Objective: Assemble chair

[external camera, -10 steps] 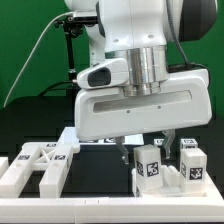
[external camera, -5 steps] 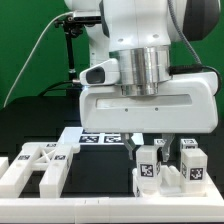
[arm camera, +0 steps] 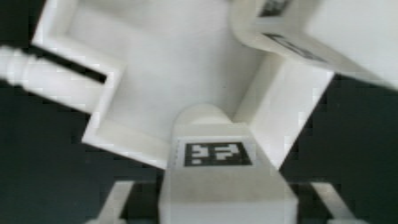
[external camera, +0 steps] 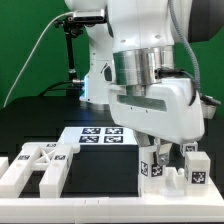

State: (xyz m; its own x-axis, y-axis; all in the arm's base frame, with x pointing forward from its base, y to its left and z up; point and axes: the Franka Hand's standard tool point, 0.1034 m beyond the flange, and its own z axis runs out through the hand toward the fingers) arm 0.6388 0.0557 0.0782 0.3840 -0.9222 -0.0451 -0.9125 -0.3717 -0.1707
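arm [external camera: 150,60] turned; only ext view shows marker board [external camera: 100,134], wrist the post [arm camera: 217,160].

White chair parts [external camera: 40,165] at five and eight o'clock carry black-and-white square tags [external camera: 152,168]. White marker board [external camera: 100,135] with matching tags, black table [external camera: 30,118], green backdrop [external camera: 25,40].

Exterior view: the robot arm [external camera: 150,60] is cut off by the top edge and hides part of the marker board [external camera: 98,134]. The flat chair part [external camera: 35,168] runs off the exterior view's left edge.

Wrist view: blurred throughout. The gripper [arm camera: 224,195] is cut by the picture's edge. Its fingers [arm camera: 135,200] grip the tagged post [arm camera: 217,150].
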